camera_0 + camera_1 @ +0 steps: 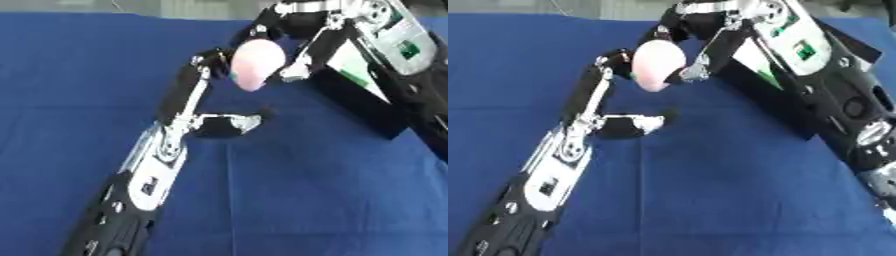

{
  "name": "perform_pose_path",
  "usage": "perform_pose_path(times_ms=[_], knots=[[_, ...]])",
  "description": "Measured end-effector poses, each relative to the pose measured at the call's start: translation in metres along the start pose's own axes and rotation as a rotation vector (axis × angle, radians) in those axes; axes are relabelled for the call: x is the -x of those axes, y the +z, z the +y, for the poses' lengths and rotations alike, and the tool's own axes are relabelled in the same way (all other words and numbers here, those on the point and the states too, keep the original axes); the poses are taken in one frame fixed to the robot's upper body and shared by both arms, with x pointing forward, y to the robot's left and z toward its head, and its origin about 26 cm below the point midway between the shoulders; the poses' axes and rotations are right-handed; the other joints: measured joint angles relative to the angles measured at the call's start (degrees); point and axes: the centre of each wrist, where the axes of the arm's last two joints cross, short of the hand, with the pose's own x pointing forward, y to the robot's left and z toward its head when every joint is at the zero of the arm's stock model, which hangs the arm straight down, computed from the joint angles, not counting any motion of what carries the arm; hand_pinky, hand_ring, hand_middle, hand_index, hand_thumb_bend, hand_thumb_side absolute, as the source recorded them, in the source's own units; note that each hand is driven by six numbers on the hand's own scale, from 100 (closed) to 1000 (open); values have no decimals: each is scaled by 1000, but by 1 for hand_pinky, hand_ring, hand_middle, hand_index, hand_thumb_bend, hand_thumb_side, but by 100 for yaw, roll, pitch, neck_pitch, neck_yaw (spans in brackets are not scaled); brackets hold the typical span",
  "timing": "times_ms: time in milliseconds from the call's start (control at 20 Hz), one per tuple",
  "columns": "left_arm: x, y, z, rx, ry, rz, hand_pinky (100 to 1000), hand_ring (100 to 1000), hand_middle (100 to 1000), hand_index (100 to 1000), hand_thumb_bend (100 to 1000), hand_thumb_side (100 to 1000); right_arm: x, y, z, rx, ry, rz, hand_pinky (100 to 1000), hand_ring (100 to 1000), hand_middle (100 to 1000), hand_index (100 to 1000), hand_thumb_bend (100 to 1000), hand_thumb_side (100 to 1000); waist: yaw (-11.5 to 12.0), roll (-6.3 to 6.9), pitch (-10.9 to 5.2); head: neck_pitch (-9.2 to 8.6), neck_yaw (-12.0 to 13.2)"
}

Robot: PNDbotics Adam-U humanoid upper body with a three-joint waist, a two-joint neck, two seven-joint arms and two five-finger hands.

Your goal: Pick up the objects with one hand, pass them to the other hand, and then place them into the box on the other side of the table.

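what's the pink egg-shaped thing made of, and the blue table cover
Pink object: probably smooth plastic or foam; its surface is matte, pale pink with a faint greenish tinge low down, and shows no seams. The look leaves it open. Blue cover: woven cloth, matte, with fold creases crossing it.

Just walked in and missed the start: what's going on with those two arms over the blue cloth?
The robot is holding a pale pink, egg-shaped object in the air between its two hands, above the blue cloth. The right hand, coming in from the upper right, has its fingers curled round the object. The left hand reaches up from the lower left, its fingers bent, their tips at the object's side and its thumb out below. It looks like a handover in progress. A black box is in view at the right, partly under the right arm.
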Motion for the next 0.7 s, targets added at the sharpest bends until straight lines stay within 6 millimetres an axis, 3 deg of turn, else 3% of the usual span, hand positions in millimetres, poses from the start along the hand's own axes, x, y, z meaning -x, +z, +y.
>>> perform_pose_path(times_ms=[450, 700], knots=[[3, 2, -1, -44, 3, 27, 618, 634, 629, 804, 751, 462, 1, 9, -3, 26, -18, 8, 799, 935, 413, 478, 314, 100, -14, 0, 0, 0, 4], [8, 6, 0, -52, -2, 48, 615, 630, 624, 796, 733, 459, 4, 30, -7, 82, -44, 25, 800, 934, 415, 480, 312, 100, -91, 0, 0, 0, 25]])
